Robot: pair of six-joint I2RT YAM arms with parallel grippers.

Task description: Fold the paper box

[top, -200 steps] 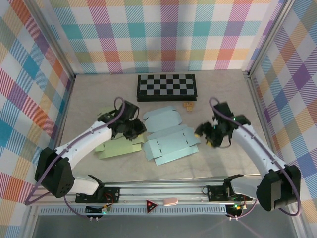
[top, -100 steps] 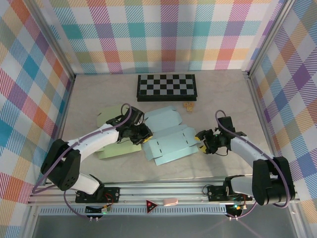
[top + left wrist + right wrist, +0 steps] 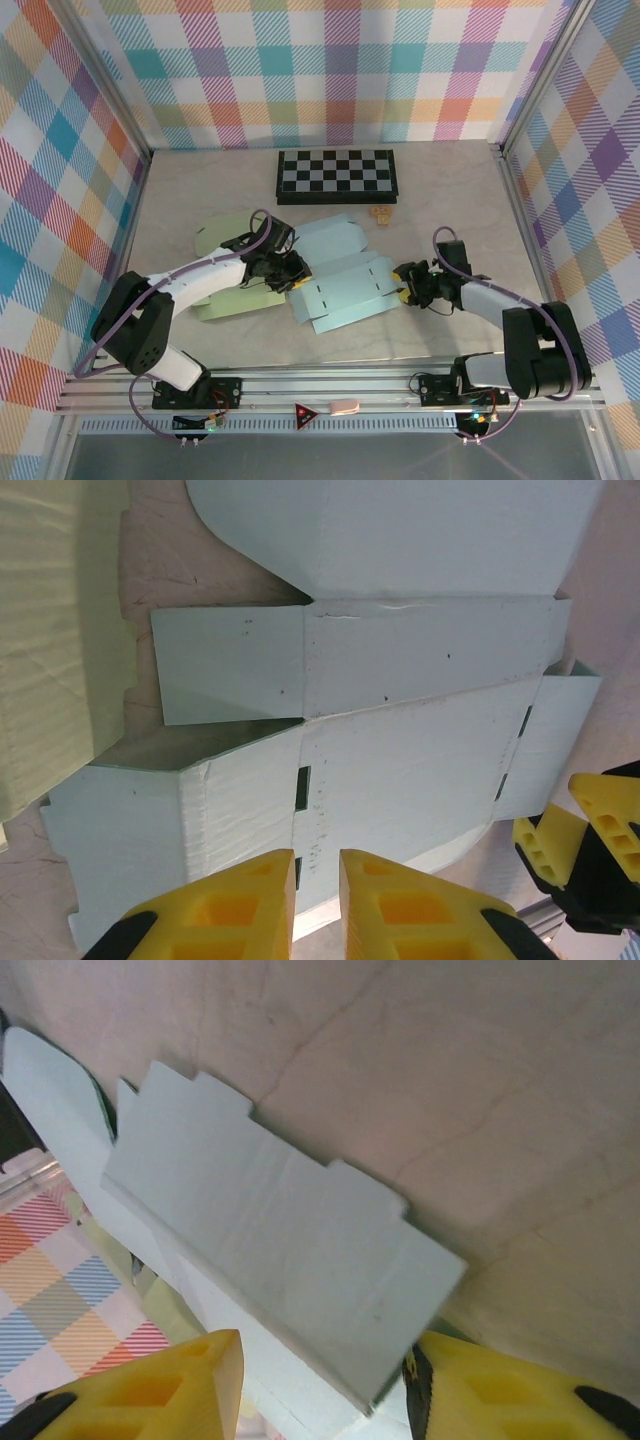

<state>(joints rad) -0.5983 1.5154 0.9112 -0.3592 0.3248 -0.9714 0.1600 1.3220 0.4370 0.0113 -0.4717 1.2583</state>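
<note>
Along the left edge of the worktop (image 3: 180, 195) there is bare surface, and the rear-left corner is open as well. A pale green sheet (image 3: 240, 300) lies flat left of centre, partly under the left arm. The left gripper (image 3: 288, 270) sits low at that sheet's right side, on the left edge of the paper box (image 3: 345, 293). In the left wrist view its yellow fingers (image 3: 230, 890) are drawn nearly together, with only a narrow slit between them. I cannot tell whether they pinch the paper.

The paper box is a pale blue, unfolded blank lying flat near the middle of the worktop, towards the near edge. It shows creased panels, side flaps and small dark slots. Its right-hand flap (image 3: 270, 1250), with a stepped edge, is tilted up off the surface. Another pale blue panel of the box lies just behind these, joined along a crease. Behind the box, at the middle of the rear edge, is a folded chessboard (image 3: 336, 175), and a small wooden piece (image 3: 381, 213) lies just in front of its right corner.

The right gripper (image 3: 403, 283) is at the box's right edge. Its jaws stand apart, one on each side of the raised flap. Beyond it the worktop is bare to the right edge and the rear-right corner.
</note>
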